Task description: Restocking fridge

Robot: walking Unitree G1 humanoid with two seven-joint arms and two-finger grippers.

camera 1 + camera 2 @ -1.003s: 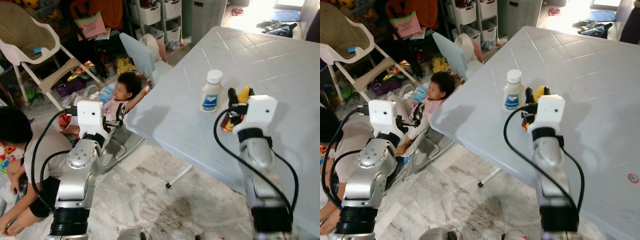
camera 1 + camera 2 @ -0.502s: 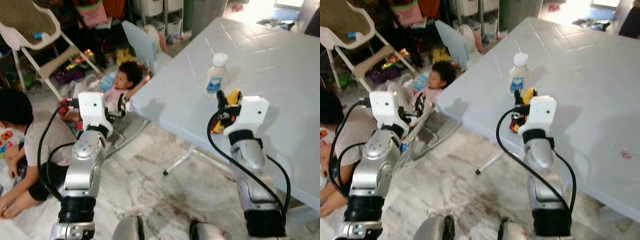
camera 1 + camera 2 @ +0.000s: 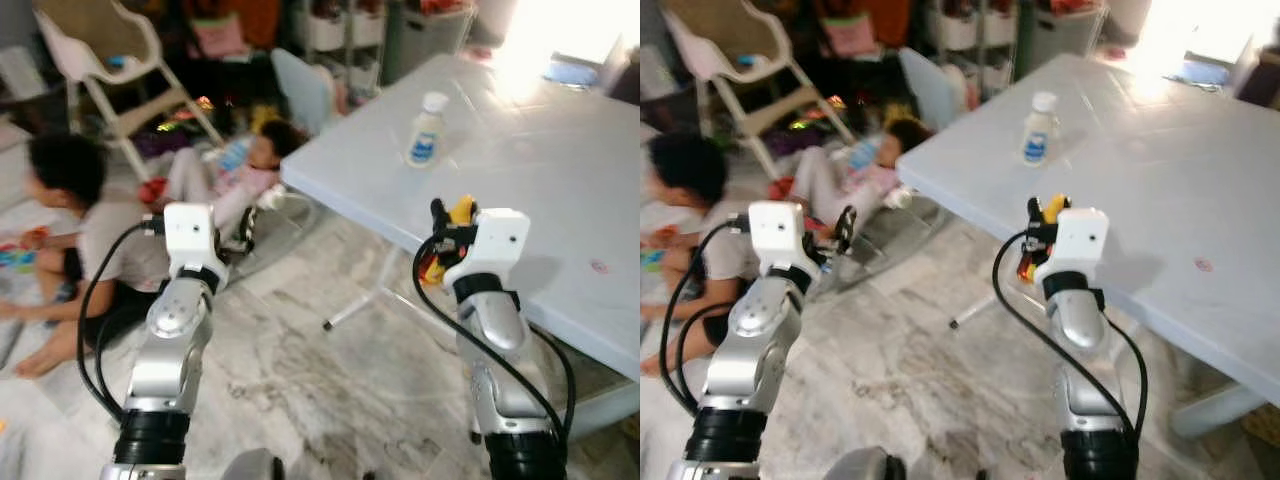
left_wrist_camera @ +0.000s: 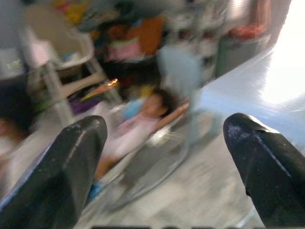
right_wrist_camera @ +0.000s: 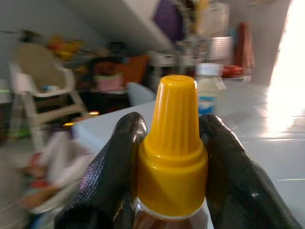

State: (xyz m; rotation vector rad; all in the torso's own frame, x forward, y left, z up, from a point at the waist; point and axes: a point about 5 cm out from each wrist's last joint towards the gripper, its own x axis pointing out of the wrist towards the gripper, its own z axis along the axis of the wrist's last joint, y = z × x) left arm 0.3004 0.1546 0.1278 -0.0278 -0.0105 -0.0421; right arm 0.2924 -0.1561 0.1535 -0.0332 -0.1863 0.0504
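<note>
My right gripper is shut on a bottle with a yellow cap, held up at the near edge of the pale blue table. In the right wrist view both black fingers press the cap's sides. A white bottle with a blue label stands farther back on the table. My left gripper is open and holds nothing, raised over the floor to the left of the table.
A small child lies in a bouncer on the floor by the table's corner. Another person sits on the floor at the left. A white high chair and shelves with bins stand behind. Marble floor lies ahead.
The whole view has shifted and pulled back, so the camera has moved; the table now lies farther to the right. My right gripper still holds the yellow-capped bottle.
</note>
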